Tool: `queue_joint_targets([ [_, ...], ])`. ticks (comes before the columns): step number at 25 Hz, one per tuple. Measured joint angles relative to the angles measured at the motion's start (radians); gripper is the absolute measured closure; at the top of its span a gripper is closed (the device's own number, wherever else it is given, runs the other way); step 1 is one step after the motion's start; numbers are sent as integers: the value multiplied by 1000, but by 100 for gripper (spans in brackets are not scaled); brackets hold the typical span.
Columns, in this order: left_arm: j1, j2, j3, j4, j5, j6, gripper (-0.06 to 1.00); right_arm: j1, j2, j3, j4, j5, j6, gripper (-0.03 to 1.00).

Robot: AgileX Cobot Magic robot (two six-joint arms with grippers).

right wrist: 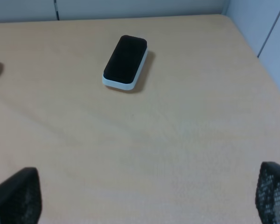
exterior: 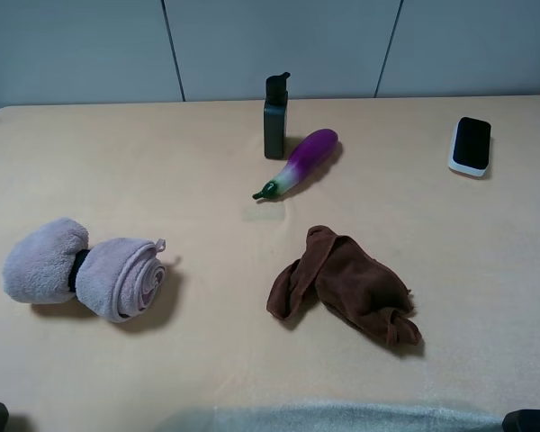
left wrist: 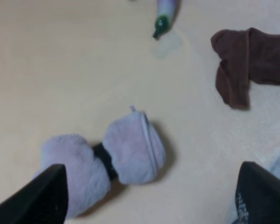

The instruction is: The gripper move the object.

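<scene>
A rolled lilac towel tied with a black band lies at the left of the table; in the left wrist view the towel sits between and just ahead of my left gripper's wide-open, empty fingers. A crumpled brown cloth lies at centre right and also shows in the left wrist view. A purple toy eggplant lies beside a dark bottle. A black-topped white block lies at the far right; it also shows in the right wrist view, well ahead of my open, empty right gripper.
The beige table ends at a pale panelled wall behind. Only dark bits of the arms show in the exterior high view's bottom corners. A grey cloth edge lies along the table's near side.
</scene>
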State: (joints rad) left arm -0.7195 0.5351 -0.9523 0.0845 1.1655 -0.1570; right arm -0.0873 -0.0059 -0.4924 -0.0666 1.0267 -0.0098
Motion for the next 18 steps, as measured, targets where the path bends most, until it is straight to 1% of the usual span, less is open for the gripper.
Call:
queue_joint_targets([
  [3,80,-121,71,0,0,0,21,0,0,0,0,0,0,28],
  [5,146,-191,119,0,0,0,19,0,0,0,0,0,0,28],
  [9,276,-328,212,31,0,0,7,0,0,0,0,0,0,28],
  [11,333,-381,258,45,-2,0,2,0,0,0,0,0,0,28],
  [15,441,-466,359,48,-18,0,-1,0,0,0,0,0,0,28],
  [18,502,-513,435,16,-62,4,-2,0,0,0,0,0,0,28],
])
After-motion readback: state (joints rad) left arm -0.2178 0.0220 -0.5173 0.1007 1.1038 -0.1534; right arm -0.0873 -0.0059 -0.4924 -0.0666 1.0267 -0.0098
